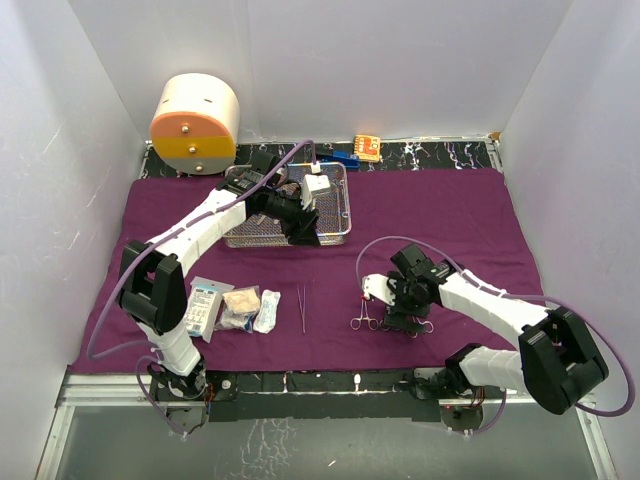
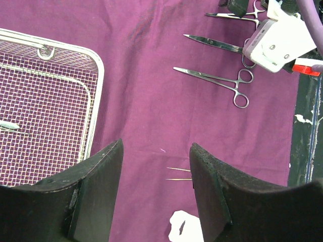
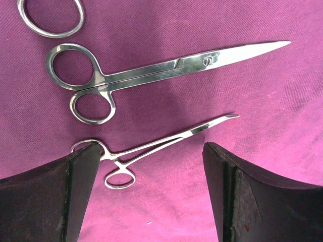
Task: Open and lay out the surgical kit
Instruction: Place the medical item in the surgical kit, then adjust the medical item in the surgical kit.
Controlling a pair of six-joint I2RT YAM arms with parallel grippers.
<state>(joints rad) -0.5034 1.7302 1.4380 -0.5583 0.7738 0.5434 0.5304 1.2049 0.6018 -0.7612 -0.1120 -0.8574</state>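
Note:
The purple cloth wrap (image 1: pixel 450 215) lies spread flat over the table. At its back stands the wire-mesh tray (image 1: pixel 262 232) (image 2: pixel 96 75). My left gripper (image 1: pixel 302 226) (image 2: pixel 156 151) hangs open over the cloth just off the tray's corner, with nothing between its fingers. Tweezers (image 1: pixel 301 308) (image 2: pixel 177 174), a packet (image 1: pixel 205 305) and gauze (image 1: pixel 241 304) lie near the front left. My right gripper (image 1: pixel 392 312) (image 3: pixel 151 166) stands open low over curved forceps (image 3: pixel 166 141) (image 2: pixel 222 80). Scissors (image 3: pixel 146 73) (image 2: pixel 212 43) lie just beyond them on the cloth.
A cream-and-orange drum (image 1: pixel 195 122) stands at the back left corner. Small orange (image 1: pixel 367 147) and blue (image 1: pixel 345 157) items sit behind the cloth. White walls close in three sides. Another ring handle (image 3: pixel 50 17) lies past the scissors.

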